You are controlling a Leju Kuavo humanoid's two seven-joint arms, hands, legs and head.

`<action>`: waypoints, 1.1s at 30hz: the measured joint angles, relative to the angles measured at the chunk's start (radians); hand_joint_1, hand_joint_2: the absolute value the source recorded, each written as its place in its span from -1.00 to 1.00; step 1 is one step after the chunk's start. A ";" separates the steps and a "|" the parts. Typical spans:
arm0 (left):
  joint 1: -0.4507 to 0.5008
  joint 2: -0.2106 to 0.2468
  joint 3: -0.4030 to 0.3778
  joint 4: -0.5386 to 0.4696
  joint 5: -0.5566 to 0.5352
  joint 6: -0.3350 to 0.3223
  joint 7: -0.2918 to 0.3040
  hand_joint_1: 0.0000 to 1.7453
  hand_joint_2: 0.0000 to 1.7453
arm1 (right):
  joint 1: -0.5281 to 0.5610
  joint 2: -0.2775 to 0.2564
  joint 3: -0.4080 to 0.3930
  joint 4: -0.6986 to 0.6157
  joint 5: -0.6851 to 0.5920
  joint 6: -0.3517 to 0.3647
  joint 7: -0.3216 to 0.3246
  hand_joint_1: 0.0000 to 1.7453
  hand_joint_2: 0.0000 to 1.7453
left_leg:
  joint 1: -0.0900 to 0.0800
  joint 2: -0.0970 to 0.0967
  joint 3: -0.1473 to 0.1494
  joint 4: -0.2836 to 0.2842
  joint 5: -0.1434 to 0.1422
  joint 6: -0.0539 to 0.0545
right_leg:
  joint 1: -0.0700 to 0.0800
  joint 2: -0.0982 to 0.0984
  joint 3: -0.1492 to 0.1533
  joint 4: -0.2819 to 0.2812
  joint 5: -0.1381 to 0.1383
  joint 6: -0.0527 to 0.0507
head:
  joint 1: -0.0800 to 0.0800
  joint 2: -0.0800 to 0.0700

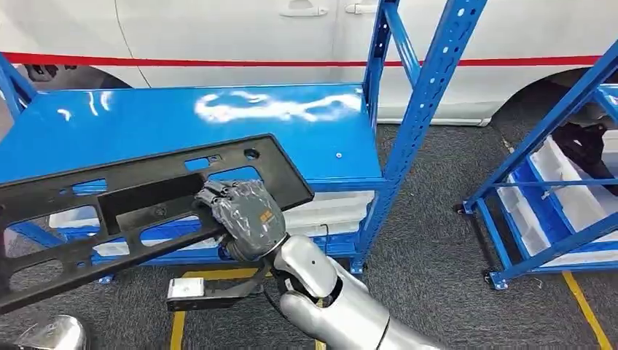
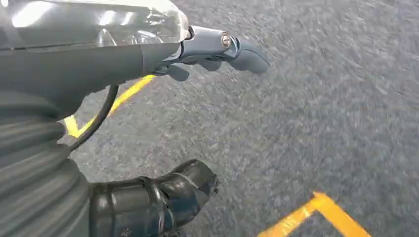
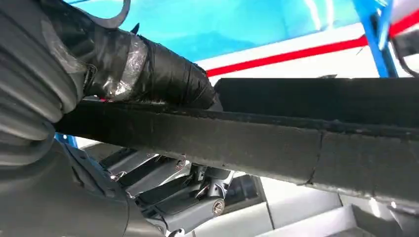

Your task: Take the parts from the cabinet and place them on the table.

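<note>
Right hand (image 1: pixel 244 217): fingers clamped on rail of long black plastic panel (image 1: pixel 138 200). Panel: held tilted above and in front of blue shelf (image 1: pixel 175 120), one end low toward robot's left. Left hand (image 2: pixel 207 49): hanging over grey carpet (image 2: pixel 321 108), fingers apart, holding nothing. White car (image 1: pixel 240 29) behind rack.

Black plastic part (image 1: pixel 138 211): left end cut off by head-view edge; grip section covered by right robot hand (image 1: pixel 244 215). Left robot hand (image 2: pixel 217 49): fingertips blurred. White bins (image 1: pixel 328 211) under blue shelf (image 1: pixel 182 120): contents hidden
</note>
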 joint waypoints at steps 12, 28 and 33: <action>0.001 -0.151 0.005 -0.155 -0.325 0.090 0.457 -1.00 1.00 | -0.024 -0.047 -0.017 -0.066 -0.045 0.002 0.003 1.00 1.00 | 0.010 0.001 0.013 0.067 -0.033 -0.029 | -0.014 -0.009 -0.017 -0.007 0.030 -0.018 | -0.001 0.000; 0.003 -0.134 -0.051 -0.090 0.045 -0.128 -0.173 -1.00 1.00 | 0.066 -0.024 -0.090 0.010 0.130 -0.097 0.080 1.00 1.00 | 0.002 0.003 0.002 -0.005 0.005 0.022 | -0.009 -0.005 0.013 0.003 -0.004 0.013 | 0.001 0.000; 0.007 -0.082 -0.066 -0.063 0.057 -0.107 -0.135 -1.00 1.00 | 0.074 -0.018 -0.105 0.007 0.094 -0.100 0.042 1.00 1.00 | -0.003 0.004 -0.008 -0.009 0.020 -0.010 | -0.006 -0.007 0.008 -0.020 0.014 -0.011 | 0.001 0.000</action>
